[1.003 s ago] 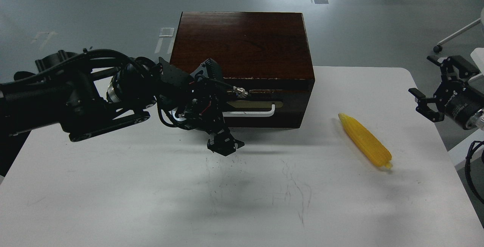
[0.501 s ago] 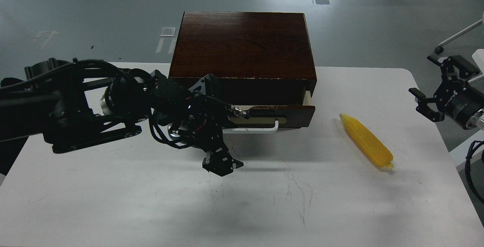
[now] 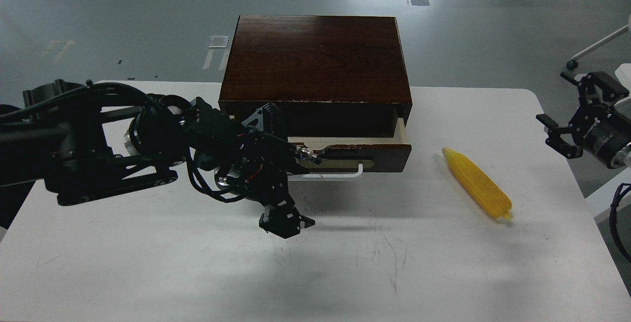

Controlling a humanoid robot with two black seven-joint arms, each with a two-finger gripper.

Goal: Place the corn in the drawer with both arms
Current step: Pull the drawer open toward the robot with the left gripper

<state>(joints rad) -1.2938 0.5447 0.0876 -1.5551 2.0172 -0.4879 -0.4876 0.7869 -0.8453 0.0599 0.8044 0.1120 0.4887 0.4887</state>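
The dark brown box [image 3: 315, 58] stands at the back middle of the white table [image 3: 148, 263]. Its drawer [image 3: 367, 152] is pulled partly out, and a strip of pale wood shows inside. My left gripper [image 3: 288, 166] covers the left end of the white loop handle [image 3: 340, 174] and is open; one finger [image 3: 283, 223] hangs down over the table. The yellow corn [image 3: 477, 184] lies on the table right of the drawer. My right gripper [image 3: 567, 132] is open and empty at the table's right edge, right of and above the corn.
The bulky left arm [image 3: 93, 149] spans the table's left side. Scuff marks [image 3: 379, 248] mark the table in front of the drawer. A chair base [image 3: 591, 48] and grey floor lie beyond the table's right rear.
My left gripper has drawn back toward me and left, and the drawer has slid out with it from shut to partly open. The corn and the right gripper have barely moved.
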